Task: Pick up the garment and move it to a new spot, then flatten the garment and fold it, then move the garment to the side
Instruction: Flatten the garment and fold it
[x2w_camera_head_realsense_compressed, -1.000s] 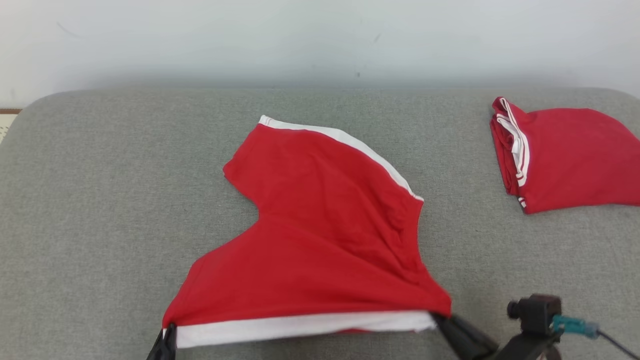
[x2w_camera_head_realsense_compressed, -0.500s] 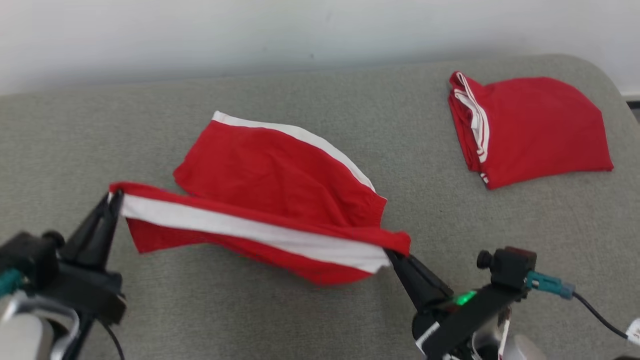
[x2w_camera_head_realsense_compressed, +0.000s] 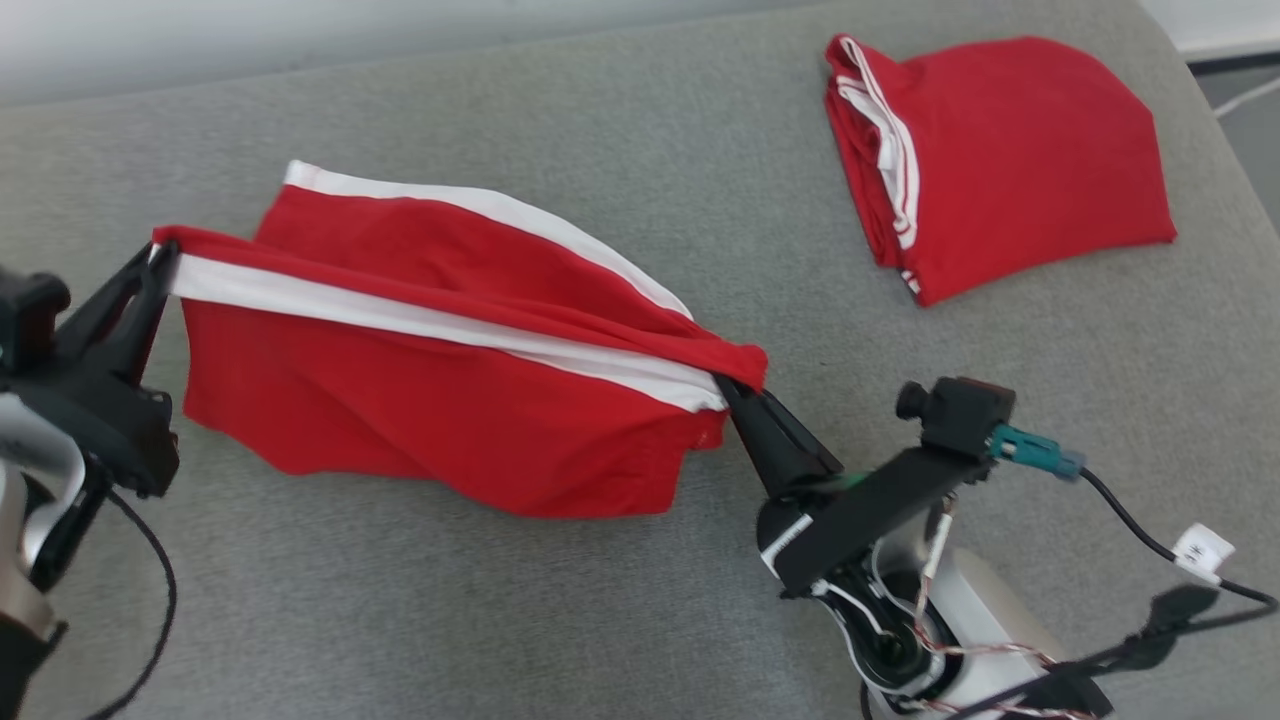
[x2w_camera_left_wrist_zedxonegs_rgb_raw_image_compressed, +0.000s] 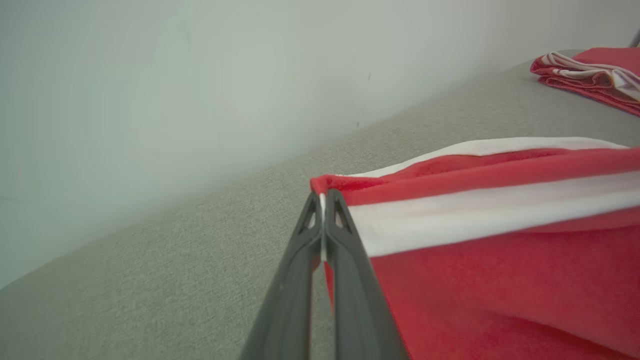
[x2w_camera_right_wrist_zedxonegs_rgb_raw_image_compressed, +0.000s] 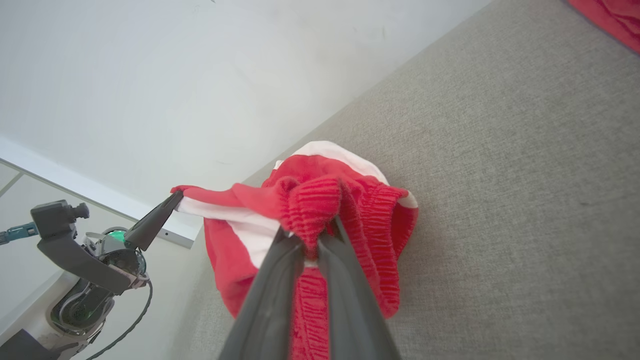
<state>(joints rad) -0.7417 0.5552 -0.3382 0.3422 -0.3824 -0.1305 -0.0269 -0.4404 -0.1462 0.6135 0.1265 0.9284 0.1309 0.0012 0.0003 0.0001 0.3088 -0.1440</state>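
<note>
Since a second ago, the red cloth shorts with white bands (x2w_camera_head_realsense_compressed: 430, 400) have had their held edge carried toward the back of the grey fabric cushion (x2w_camera_head_realsense_compressed: 600, 620). They hang stretched between the left gripper (x2w_camera_head_realsense_compressed: 160, 258) and right gripper (x2w_camera_head_realsense_compressed: 727, 384), the left clamped on a leg hem and the right on the waistband.

The red garment (x2w_camera_head_realsense_compressed: 420, 400) with white bands hung stretched by its two corners, its lower part draping onto the grey cushion (x2w_camera_head_realsense_compressed: 640, 150).

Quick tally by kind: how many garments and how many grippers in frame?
Red garments: 2 (held garment, folded garment)
Grippers: 2 (left gripper, right gripper), both shut on the held garment
Total: 4
</note>
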